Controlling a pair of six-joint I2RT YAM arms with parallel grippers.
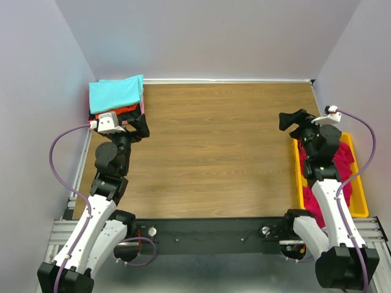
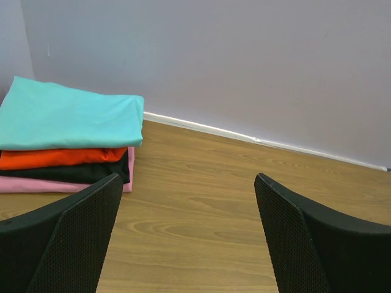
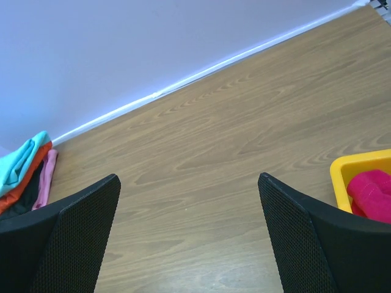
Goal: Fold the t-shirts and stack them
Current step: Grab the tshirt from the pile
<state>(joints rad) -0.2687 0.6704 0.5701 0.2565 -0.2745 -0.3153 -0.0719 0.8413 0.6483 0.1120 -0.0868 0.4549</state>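
A stack of folded t-shirts sits at the table's far left corner: a cyan shirt [image 1: 116, 93] [image 2: 67, 116] on top, then an orange-red shirt [image 2: 58, 157], a black shirt [image 2: 79, 173] and a pink shirt [image 2: 36, 185]. The stack also shows at the left edge of the right wrist view [image 3: 24, 174]. A crimson shirt [image 1: 343, 168] [image 3: 371, 195] lies crumpled in the yellow bin. My left gripper [image 1: 139, 125] [image 2: 186, 235] is open and empty just in front of the stack. My right gripper [image 1: 293, 119] [image 3: 189, 235] is open and empty, above the table beside the bin's far end.
The yellow plastic bin [image 1: 361, 201] [image 3: 357, 168] stands along the table's right edge, under my right arm. Lilac walls close the table at the back and both sides. Bare wooden tabletop [image 1: 214, 152] lies between the arms.
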